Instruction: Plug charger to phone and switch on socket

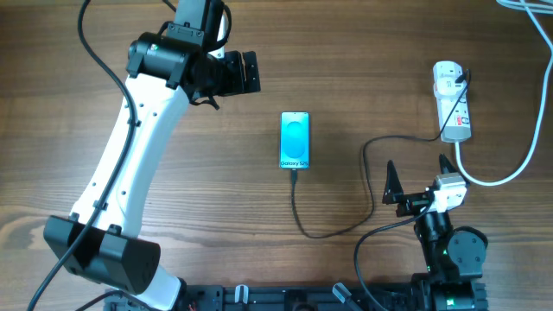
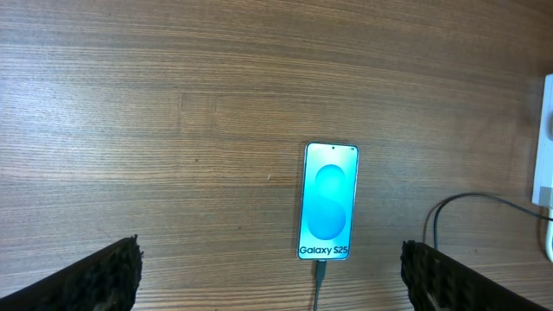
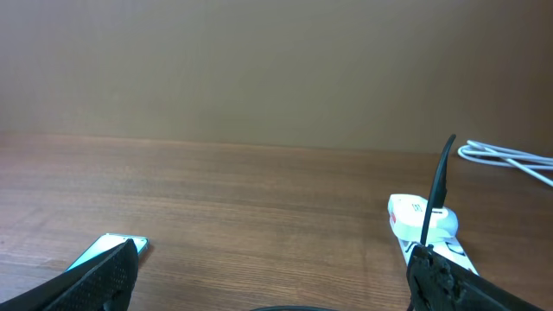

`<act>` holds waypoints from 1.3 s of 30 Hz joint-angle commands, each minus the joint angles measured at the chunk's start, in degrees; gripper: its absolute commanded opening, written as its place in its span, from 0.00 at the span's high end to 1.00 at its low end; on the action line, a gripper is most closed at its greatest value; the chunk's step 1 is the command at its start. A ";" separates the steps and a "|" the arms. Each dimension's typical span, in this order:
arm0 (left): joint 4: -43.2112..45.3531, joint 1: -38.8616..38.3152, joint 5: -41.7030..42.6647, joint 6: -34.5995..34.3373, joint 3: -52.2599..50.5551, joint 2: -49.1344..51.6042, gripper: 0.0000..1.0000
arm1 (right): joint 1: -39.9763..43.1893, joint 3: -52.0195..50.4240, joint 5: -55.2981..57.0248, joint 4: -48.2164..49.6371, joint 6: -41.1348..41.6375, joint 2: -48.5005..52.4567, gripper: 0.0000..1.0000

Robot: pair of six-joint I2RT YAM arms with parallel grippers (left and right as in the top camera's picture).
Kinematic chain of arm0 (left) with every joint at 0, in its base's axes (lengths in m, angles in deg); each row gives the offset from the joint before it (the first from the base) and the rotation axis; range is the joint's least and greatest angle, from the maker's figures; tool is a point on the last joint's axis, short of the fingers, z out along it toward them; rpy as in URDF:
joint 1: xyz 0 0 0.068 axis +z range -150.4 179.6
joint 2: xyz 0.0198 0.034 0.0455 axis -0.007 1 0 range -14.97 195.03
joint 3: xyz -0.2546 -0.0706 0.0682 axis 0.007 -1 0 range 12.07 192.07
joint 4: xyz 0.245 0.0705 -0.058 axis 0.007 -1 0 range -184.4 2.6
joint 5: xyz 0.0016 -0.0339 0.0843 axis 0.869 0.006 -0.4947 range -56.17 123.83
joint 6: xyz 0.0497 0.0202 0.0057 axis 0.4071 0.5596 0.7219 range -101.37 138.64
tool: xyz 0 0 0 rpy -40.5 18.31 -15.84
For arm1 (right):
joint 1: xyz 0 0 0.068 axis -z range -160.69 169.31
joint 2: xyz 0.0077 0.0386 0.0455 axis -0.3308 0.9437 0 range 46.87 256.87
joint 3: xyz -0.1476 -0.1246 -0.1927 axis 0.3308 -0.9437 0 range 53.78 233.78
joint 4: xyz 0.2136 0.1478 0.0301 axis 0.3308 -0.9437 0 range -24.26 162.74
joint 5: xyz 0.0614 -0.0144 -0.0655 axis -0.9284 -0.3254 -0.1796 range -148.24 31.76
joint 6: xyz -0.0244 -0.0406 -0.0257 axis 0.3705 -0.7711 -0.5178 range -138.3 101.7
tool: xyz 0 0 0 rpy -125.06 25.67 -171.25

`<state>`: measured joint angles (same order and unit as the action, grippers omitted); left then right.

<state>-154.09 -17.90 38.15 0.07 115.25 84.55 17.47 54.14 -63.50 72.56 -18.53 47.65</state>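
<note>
Overhead: a brown wood-grain bench (image 1: 216, 173) carries the flat phone (image 1: 295, 140) at centre. The thin black charger (image 1: 294, 194) meets its near end and loops to the white oblong socket (image 1: 452, 102) on the right.

Left wrist: the left tool (image 2: 270, 255) hangs released, fingers wide, over the glowing phone.

Right wrist: the right tool (image 3: 281, 233) is spread apart, empty, before a plain tan wall.

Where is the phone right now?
In the overhead view, the phone lies near the middle of the table, left of the socket, with the charger reaching its near end.
</note>
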 commanded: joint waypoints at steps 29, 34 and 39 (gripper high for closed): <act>-2.99 0.04 -2.71 0.42 -21.68 -23.52 0.00 | -0.35 -0.07 0.79 0.26 0.63 -0.57 0.00; 5.09 0.31 -2.21 7.74 -33.51 -31.21 0.00 | -0.35 -0.07 0.79 0.26 0.63 -0.57 0.00; 20.61 4.85 4.00 7.67 -54.49 -43.93 0.00 | -0.35 -0.07 0.79 0.26 0.61 -0.57 0.00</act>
<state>-134.01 -15.86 38.58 6.36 67.17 46.19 17.47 54.14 -63.50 72.69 -18.53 47.65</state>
